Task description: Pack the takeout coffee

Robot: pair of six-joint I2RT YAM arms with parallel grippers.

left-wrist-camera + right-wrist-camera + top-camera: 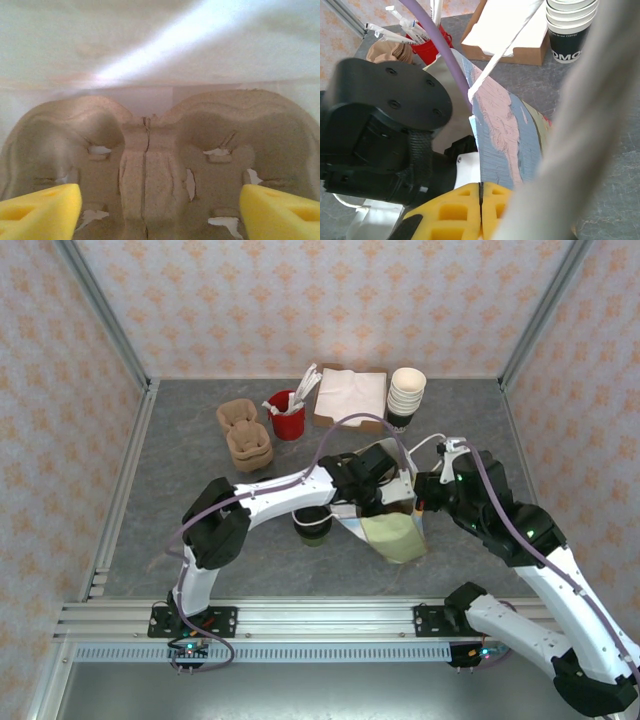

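Beside the bag point(396, 537), small dark cup point(312, 525) (half-hidden)

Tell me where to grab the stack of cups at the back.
Probably the bottom cup's dark wall, jaws across it, approached from the near side: the stack of cups stands upright, and the napkin box crowds its left.

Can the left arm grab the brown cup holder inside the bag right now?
Probably yes. The left gripper is open inside the paper bag, the cup holder sits right in front of it, and nothing is in between.
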